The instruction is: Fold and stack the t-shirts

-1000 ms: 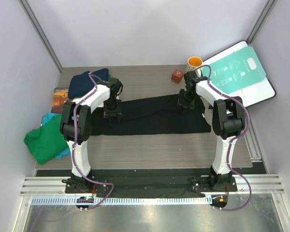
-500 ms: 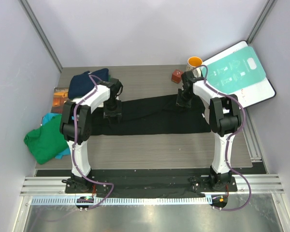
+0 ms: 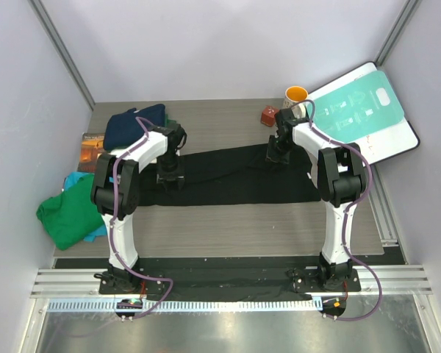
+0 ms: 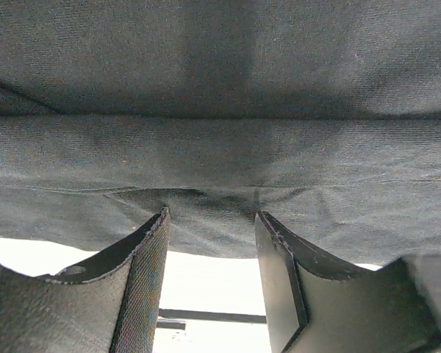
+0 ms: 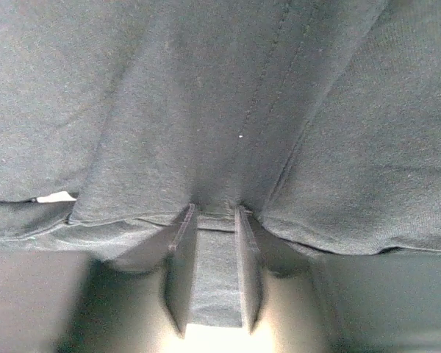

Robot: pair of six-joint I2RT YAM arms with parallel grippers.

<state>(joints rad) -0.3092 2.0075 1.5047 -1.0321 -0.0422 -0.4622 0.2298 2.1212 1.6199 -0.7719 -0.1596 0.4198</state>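
Four shirts: black (image 3: 235, 176) spread across the tabletop (image 3: 228, 228), navy (image 3: 128, 125) far-left, green (image 3: 66, 217) over teal (image 3: 75, 179) at the left edge. One mug (image 3: 295, 95), contents unseen. Left claw (image 4: 212, 215) half-wide at black's hem; right claw (image 5: 214, 211) narrow, open over its fold.

The black t-shirt (image 3: 228, 180) at the left gripper (image 4: 212, 219) and right gripper (image 5: 214, 213) looks plain. Left of the left gripper are a navy t-shirt (image 3: 132, 123), a green t-shirt (image 3: 67, 215) and possibly some teal cloth (image 3: 75, 179).
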